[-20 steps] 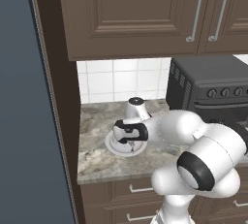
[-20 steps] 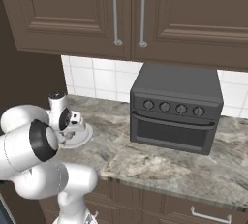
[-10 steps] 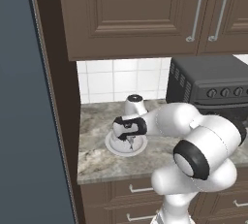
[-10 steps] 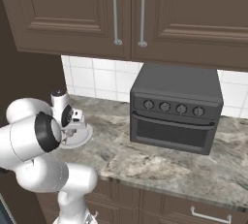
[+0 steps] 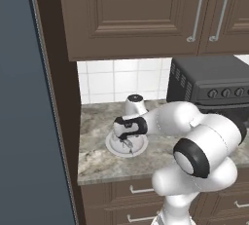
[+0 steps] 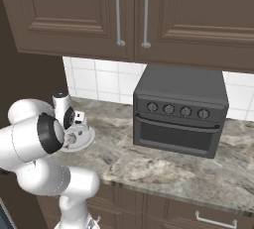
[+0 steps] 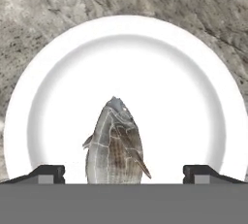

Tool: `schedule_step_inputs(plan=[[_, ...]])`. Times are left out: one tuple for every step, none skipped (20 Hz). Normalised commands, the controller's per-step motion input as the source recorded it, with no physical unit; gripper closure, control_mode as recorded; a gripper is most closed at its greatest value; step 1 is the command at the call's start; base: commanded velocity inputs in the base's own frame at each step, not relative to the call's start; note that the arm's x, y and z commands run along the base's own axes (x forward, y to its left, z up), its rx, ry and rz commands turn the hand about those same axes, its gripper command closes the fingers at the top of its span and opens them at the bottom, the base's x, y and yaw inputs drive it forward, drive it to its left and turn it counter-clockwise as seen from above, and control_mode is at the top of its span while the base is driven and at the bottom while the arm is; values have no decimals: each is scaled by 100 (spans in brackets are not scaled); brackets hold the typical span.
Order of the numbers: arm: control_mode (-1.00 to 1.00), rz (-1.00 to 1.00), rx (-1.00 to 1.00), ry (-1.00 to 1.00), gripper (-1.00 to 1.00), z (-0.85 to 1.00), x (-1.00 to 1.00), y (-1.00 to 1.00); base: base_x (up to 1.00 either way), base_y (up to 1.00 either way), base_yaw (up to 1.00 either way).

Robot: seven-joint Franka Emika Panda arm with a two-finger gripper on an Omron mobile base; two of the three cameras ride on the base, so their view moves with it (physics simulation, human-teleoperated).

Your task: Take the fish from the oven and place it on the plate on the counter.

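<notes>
We held our gripper (image 7: 124, 172) spread wide over the plate (image 7: 53, 72) on the counter (image 7: 38, 5), the fish (image 7: 116, 145) between its fingertips untouched.

Fish (image 7: 115, 143) over plate (image 7: 58, 72) (between fingertips); plate on counter (image 6: 163, 166), left of toaster oven (image 6: 181, 109)

The fish (image 7: 115, 145) is showing grey-brown scales with pale lines. The plate (image 7: 193, 97) is looking white. The tabletop (image 7: 43, 5) is showing grey-beige speckles.
</notes>
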Motion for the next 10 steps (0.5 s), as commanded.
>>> schedule_step_inputs(plan=[[-100,0,0,0,-100,1,-1,0,0,0,0],[-100,0,0,0,-100,14,-31,0,0,0,0],[-100,0,0,0,-100,10,-79,0,0,0,0],[-100,0,0,0,-100,10,-90,0,0,0,0],[-100,0,0,0,-100,10,-96,-2,0,0,0],[-100,0,0,0,-100,9,-100,-6,0,0,0],[-100,0,0,-1,-100,7,-100,-6,0,0,0],[-100,0,0,-2,-100,9,-100,-6,0,0,0],[-100,0,0,-3,-100,16,-100,-5,0,0,0],[-100,0,3,-5,-100,27,-100,-8,0,0,0]])
